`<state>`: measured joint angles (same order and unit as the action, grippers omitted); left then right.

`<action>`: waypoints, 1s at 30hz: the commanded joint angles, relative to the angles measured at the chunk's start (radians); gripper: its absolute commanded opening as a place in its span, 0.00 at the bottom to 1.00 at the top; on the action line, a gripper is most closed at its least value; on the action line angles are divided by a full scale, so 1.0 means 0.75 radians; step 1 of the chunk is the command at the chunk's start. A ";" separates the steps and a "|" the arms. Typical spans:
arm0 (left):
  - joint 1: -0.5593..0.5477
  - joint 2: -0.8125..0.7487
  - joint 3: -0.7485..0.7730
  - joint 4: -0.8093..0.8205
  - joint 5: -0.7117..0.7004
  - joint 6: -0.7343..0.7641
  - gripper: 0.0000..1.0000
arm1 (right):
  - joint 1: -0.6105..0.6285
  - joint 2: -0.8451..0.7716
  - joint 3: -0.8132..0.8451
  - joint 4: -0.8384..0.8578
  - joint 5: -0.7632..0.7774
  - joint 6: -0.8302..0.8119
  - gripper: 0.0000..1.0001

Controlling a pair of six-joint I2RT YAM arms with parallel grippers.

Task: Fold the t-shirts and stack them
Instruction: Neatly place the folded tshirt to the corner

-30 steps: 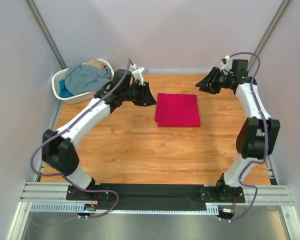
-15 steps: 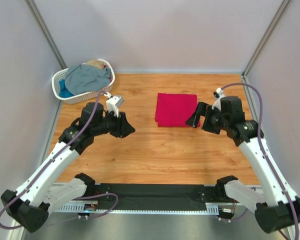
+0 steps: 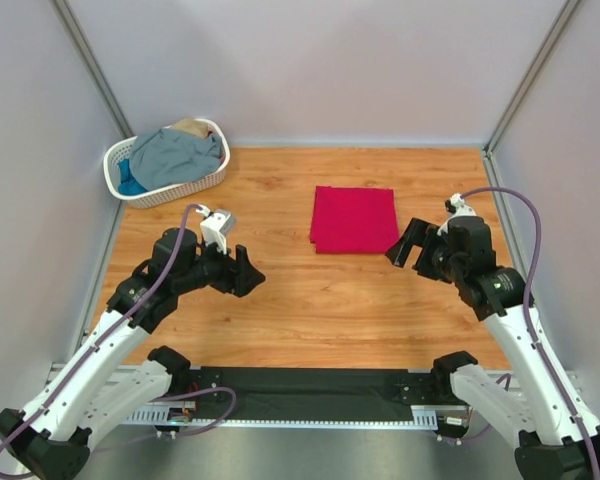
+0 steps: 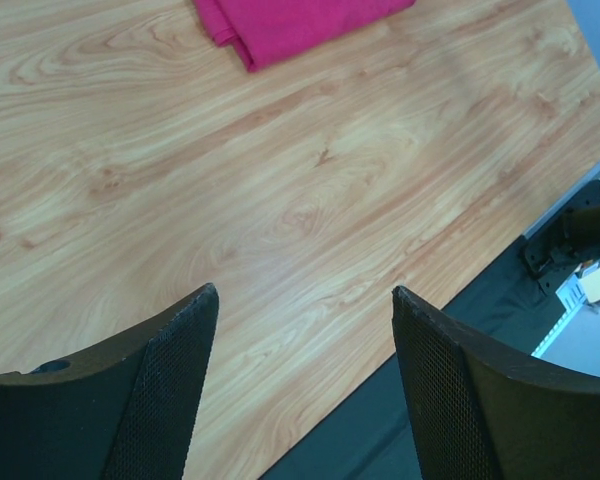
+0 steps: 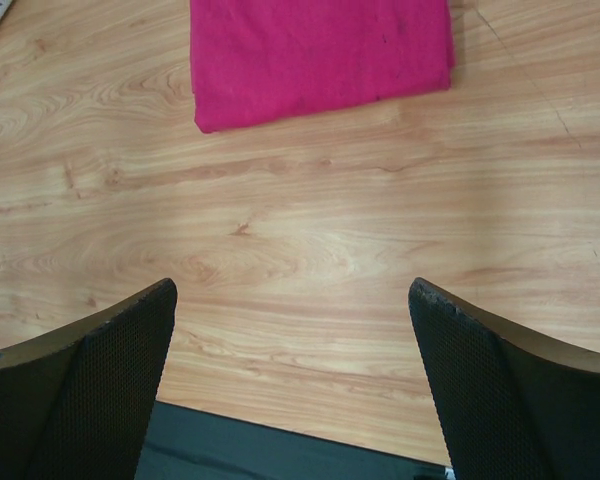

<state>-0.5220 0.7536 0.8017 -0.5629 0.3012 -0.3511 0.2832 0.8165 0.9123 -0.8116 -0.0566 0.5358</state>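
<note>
Crimson-pink t-shirt (image 3: 354, 220) folded into a neat flat rectangle on the wooden worktop (image 3: 310, 300), right of centre and toward the far edge. Grey-blue t-shirt (image 3: 175, 155) heaped loose in the white lattice basket (image 3: 170, 190) in the far left corner, covering most of it. Bright blue t-shirt (image 3: 130, 180) peeking out beneath at the basket's left side, tan t-shirt (image 3: 188, 126) showing at the back rim. Basket well apart from the folded piece, open wood between them.

Left tool (image 3: 250, 272) raised over the near-left part of the worktop, pointing right, released and spread wide with only bare wood between its dark mesh-textured fingers (image 4: 170, 380). In its wrist view, one corner of the crimson-pink t-shirt at the top edge, far ahead, and a black strip (image 4: 380, 430) along the near edge at lower right.

Right tool (image 3: 405, 245) by the near-right corner of the crimson-pink t-shirt, likewise released and wide, gripping nothing. Folded cloth ahead of the fingers (image 5: 100, 370) in that wrist view, apart from them, plain wood in between
</note>
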 commanded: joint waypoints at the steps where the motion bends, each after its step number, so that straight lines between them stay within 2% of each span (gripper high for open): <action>1: 0.001 -0.023 0.032 -0.014 -0.046 0.041 0.77 | 0.005 0.005 0.017 0.090 0.030 0.014 1.00; 6: 0.001 -0.025 0.034 -0.029 -0.050 0.033 0.76 | -0.003 0.138 0.021 0.127 0.176 0.040 1.00; 9: 0.001 -0.033 0.027 -0.031 -0.054 0.031 0.76 | -0.052 0.314 0.001 0.200 0.249 0.193 1.00; 11: 0.001 -0.035 0.027 -0.037 -0.054 0.035 0.75 | -0.077 0.457 -0.014 0.282 0.258 0.328 0.99; 15: 0.001 -0.035 0.027 -0.043 -0.070 0.037 0.75 | -0.087 0.686 0.011 0.503 0.270 0.410 0.93; 18: 0.001 -0.025 0.027 -0.031 -0.044 0.037 0.75 | -0.120 0.880 0.129 0.672 0.225 0.290 0.89; 19: 0.001 -0.021 0.027 -0.033 -0.034 0.035 0.75 | -0.128 0.927 0.176 0.683 0.205 0.179 0.84; 22: 0.001 -0.013 0.027 -0.031 -0.017 0.035 0.75 | -0.175 1.110 0.330 0.657 0.164 0.035 0.78; 24: 0.001 -0.013 0.027 -0.025 -0.007 0.035 0.74 | -0.222 1.206 0.367 0.708 0.015 -0.019 0.77; 26: 0.001 -0.011 0.023 -0.019 0.003 0.033 0.74 | -0.267 1.293 0.395 0.718 -0.047 -0.084 0.75; 30: 0.001 0.001 0.009 0.014 0.052 0.018 0.74 | -0.339 1.455 0.540 0.741 -0.339 -0.225 0.63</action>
<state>-0.5220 0.7475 0.8013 -0.5854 0.2966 -0.3420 0.0586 1.8332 1.2308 -0.3027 -0.1238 0.4911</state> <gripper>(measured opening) 0.741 0.648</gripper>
